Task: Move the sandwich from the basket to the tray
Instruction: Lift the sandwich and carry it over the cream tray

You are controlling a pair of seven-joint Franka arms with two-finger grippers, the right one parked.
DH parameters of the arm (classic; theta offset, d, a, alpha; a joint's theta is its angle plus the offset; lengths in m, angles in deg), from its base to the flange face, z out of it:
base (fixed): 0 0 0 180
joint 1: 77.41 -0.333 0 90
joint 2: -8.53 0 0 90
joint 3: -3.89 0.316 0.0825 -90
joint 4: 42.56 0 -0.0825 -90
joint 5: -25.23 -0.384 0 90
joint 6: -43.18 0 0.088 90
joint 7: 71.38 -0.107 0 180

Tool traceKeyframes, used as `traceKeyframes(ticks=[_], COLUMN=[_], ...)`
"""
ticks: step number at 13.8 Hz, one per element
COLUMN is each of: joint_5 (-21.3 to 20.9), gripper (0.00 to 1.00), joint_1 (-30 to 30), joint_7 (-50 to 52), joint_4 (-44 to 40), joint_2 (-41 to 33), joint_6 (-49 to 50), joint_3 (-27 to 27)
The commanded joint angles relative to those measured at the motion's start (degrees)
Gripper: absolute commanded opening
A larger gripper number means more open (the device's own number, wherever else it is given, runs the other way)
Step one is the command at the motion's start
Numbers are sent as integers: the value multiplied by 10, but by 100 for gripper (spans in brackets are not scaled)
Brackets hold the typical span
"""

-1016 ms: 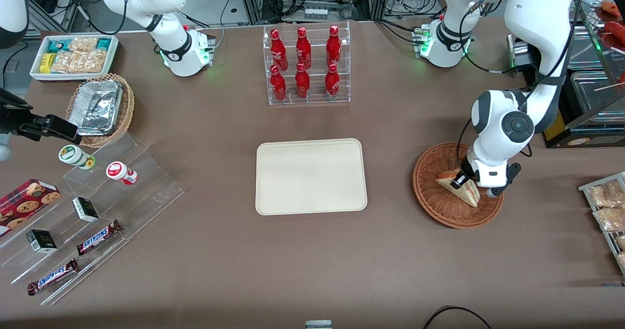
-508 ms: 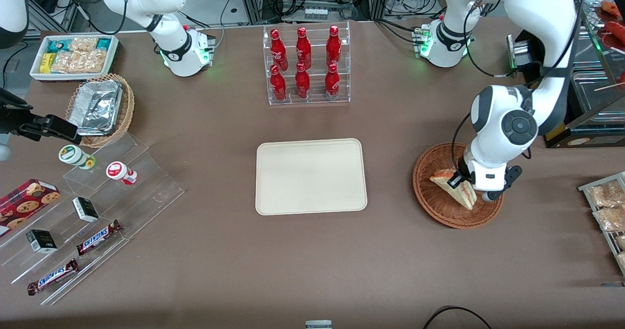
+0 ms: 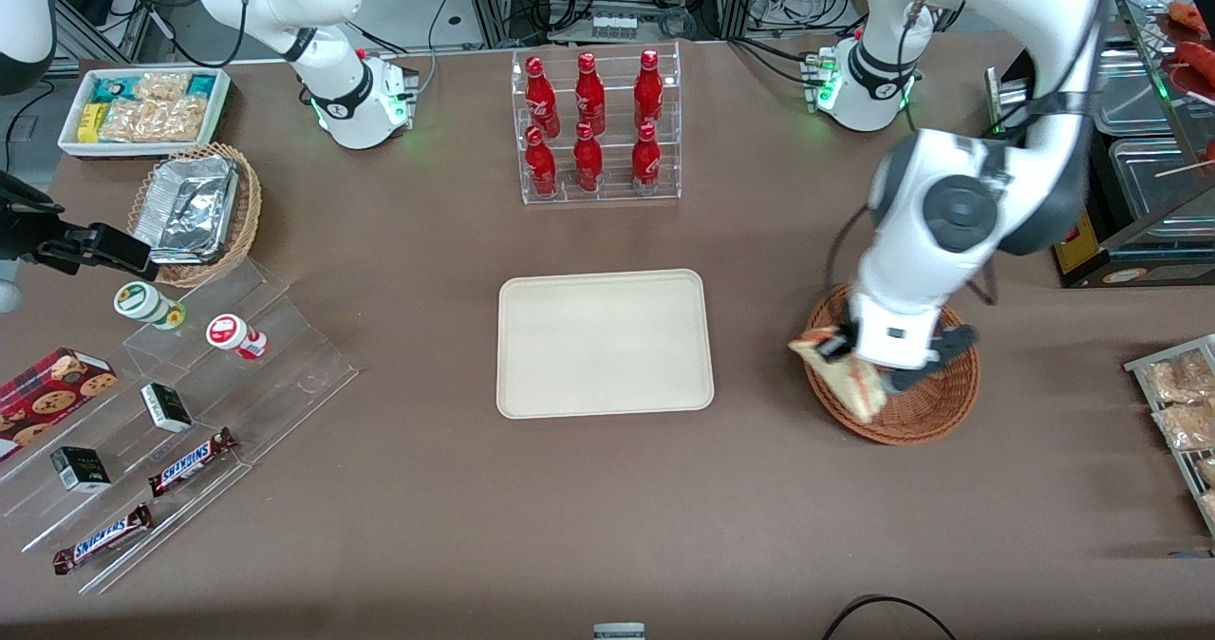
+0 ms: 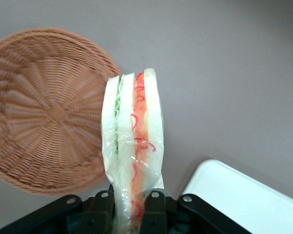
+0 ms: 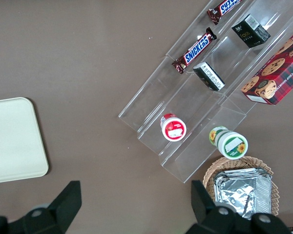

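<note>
Gripper point(image 4: 132, 207) clamped on wrapped sandwich point(image 4: 133, 141) above basket point(image 3: 925, 403) rim; Snickers bars point(image 5: 195, 49) on shelf

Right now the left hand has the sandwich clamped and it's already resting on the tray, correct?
Not quite. The hand does have the sandwich clamped, but it is not on the tray. The front view shows it held above the rim of the basket; the left wrist view shows the basket empty and the tray bare.
</note>
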Motion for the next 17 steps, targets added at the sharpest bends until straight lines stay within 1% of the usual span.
traceKeyframes(ticks=[1, 5, 9, 12, 14, 17], joint_5=[-9, -11, -9, -9, -10, -11], gripper=[0, 0, 0, 0, 0, 0], joint_1=[56, 122, 168, 190, 207, 234], joint_7=[-22, -26, -27, -27, -27, -28], joint_4=[-49, -97, -143, -162, -163, -163], joint_2=[42, 109, 170, 202, 210, 226], joint_6=[11, 8, 6, 0, -33, -46], joint_3=[6, 6, 6, 5, -1, -2])
